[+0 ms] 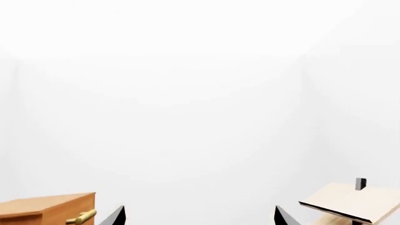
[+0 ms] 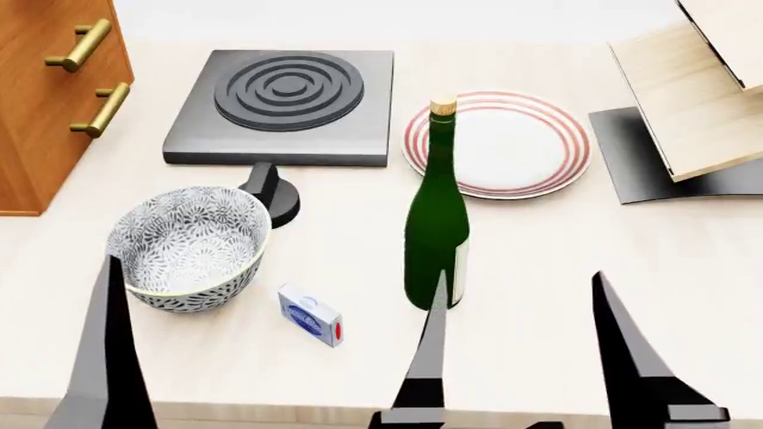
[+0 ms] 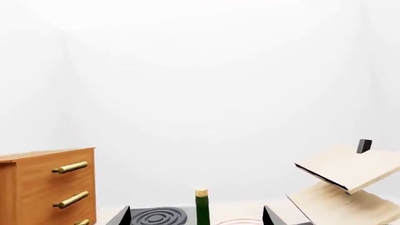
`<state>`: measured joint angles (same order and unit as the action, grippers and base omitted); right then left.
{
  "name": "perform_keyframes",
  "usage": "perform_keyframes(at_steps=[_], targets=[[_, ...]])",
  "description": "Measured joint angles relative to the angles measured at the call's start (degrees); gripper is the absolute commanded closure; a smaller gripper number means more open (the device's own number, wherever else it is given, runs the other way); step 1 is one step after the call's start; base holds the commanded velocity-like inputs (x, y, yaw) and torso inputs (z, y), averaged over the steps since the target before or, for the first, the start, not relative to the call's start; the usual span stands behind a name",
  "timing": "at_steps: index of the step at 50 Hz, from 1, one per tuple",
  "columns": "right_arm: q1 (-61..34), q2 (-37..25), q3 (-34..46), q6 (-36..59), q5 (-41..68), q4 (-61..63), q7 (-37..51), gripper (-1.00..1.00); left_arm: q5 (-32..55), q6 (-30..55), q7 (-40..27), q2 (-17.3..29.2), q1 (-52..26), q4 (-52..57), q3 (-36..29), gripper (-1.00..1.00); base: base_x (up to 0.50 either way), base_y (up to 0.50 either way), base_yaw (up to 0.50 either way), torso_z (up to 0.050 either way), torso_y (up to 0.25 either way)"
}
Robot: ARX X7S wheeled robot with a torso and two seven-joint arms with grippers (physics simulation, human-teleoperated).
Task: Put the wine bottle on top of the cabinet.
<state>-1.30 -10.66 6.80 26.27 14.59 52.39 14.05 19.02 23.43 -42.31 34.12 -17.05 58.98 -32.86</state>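
The wine bottle [image 2: 437,214] stands upright on the bench [image 2: 537,295] at centre frame, just ahead of the right hand [image 2: 524,344], whose fingers are spread apart and empty. The left hand [image 1: 198,216] is likewise apart. Glass looks heavy, rigid, slick and breakable; grip the wide body below the shoulder. The cabinet [image 2: 48,98] sits upper left.

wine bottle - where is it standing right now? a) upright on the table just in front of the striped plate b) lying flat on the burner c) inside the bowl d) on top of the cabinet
a: the wine bottle stands upright on the table, with the plate just behind it, the bowl off to its side and the cabinet at the far edge.
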Motion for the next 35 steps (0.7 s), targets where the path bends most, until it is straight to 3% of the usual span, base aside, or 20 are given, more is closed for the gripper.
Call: perform_keyframes(at_steps=[11,25,35], targets=[[-0.49,-0.72,0.31,0.56,0.63,1.64,0.59,-1.0,5.57,-2.86,-11.63,8.19,-8.04,0.56,-9.7,-1.0,0.0,0.0,0.0,0.0,0.0],[-1.73,-1.79,1.59,2.2,-0.64,2.38,2.33,-1.0,8.52,-5.34,-18.46,12.68,-13.91,0.5,-16.77,-1.0,0.0,0.0,0.0,0.0,0.0],[-1.86,-2.65,2.09,2.18,0.26,2.51,2.84,-1.0,9.29,-6.18,-20.38,13.85,-15.75,0.36,-19.17,-1.0,0.45,0.0,0.0,0.0,0.0]])
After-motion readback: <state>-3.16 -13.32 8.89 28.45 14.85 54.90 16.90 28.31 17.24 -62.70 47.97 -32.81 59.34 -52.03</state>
